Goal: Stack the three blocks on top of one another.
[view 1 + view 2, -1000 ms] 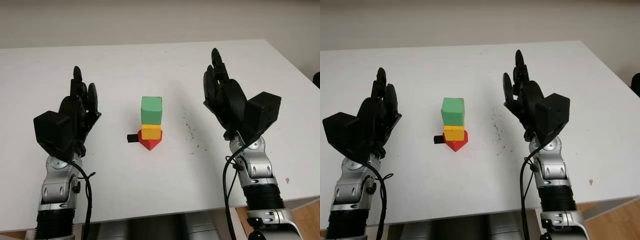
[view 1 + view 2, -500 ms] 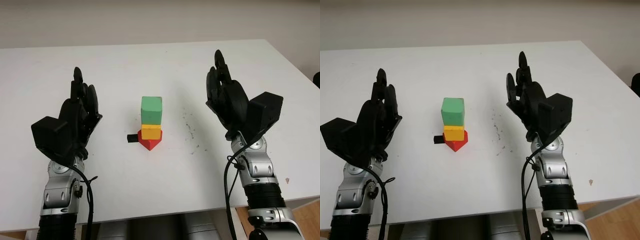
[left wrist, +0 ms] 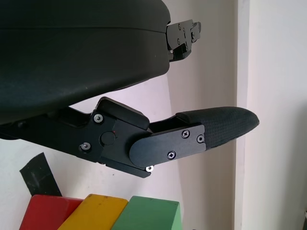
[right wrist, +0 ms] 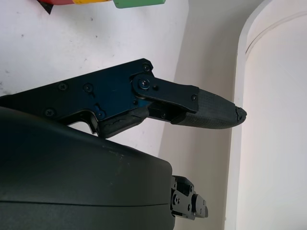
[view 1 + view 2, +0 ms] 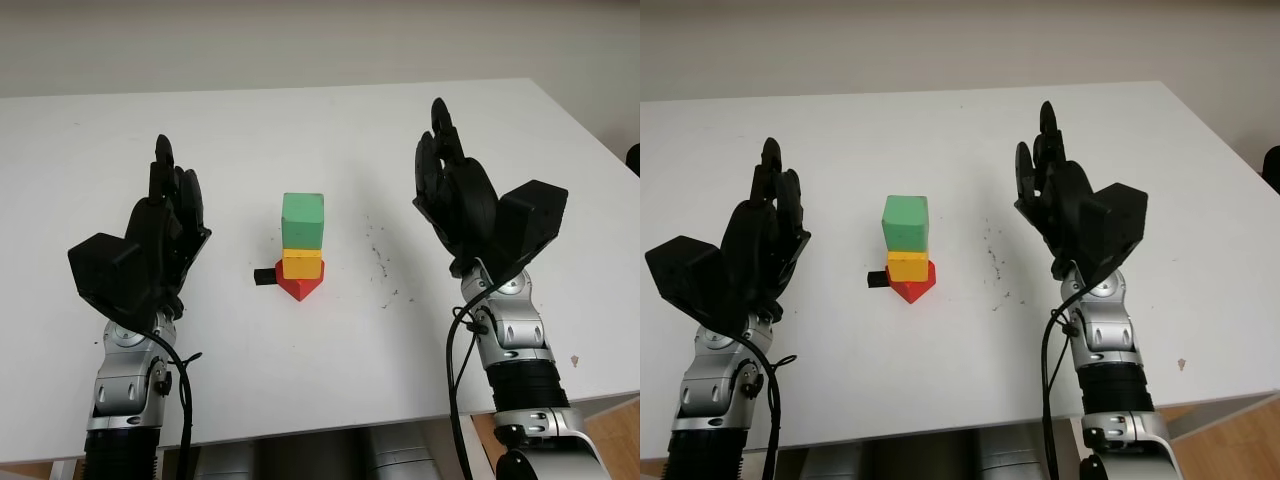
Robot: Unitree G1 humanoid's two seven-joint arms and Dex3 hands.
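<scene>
Seemingly the job was finished: the green cube block [image 5: 303, 219] sat on the yellow block [image 5: 302, 264] atop the red block [image 5: 299, 286] mid white surface [image 5: 330, 150], left hand [image 5: 160, 235] and right hand [image 5: 462, 205] flanking it, fingers open and empty

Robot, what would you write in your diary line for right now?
stack: green block on yellow block on red block | left hand: open, left of stack | right hand: open, right of stack | black tape beside red block
</scene>
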